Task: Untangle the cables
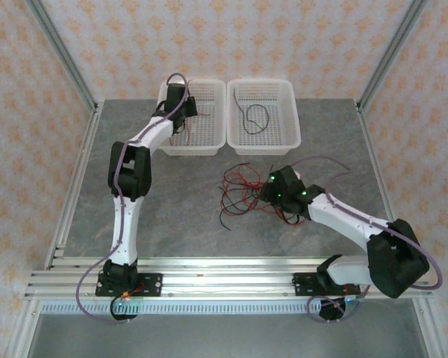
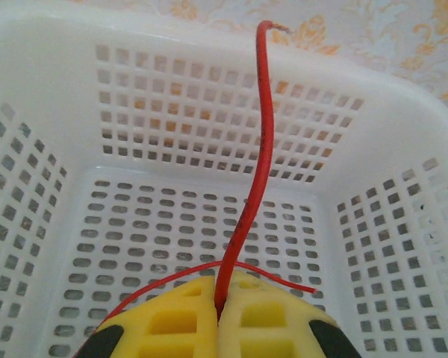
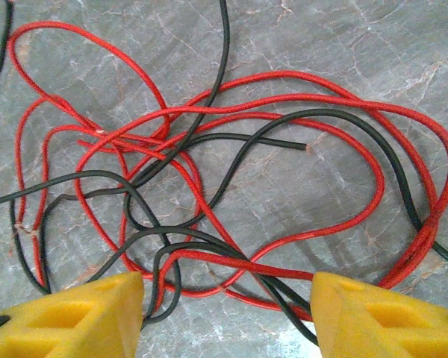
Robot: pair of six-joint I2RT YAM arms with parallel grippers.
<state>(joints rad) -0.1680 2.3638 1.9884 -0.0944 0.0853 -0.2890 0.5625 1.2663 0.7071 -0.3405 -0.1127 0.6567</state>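
Note:
A tangle of thin red and black cables [image 1: 243, 190] lies on the grey table in front of the baskets. My right gripper [image 1: 272, 190] hovers at its right side. In the right wrist view the strands [image 3: 127, 139] cross one another on the table, and my right gripper [image 3: 228, 298] stands open with several of them running between its yellow fingertips [image 3: 89, 317], none pinched. My left gripper [image 1: 188, 107] is over the left white basket [image 1: 209, 149]. Its yellow jaws [image 2: 222, 313] are shut on a red cable [image 2: 265, 127] that sticks up above the perforated basket wall [image 2: 209, 112].
A second white basket [image 1: 265, 148] stands to the right of the first, with one black cable [image 1: 254, 118] curled inside. Aluminium frame posts and patterned walls close in the table at the back and sides. Bare grey tabletop [image 1: 172, 216] lies left of the tangle.

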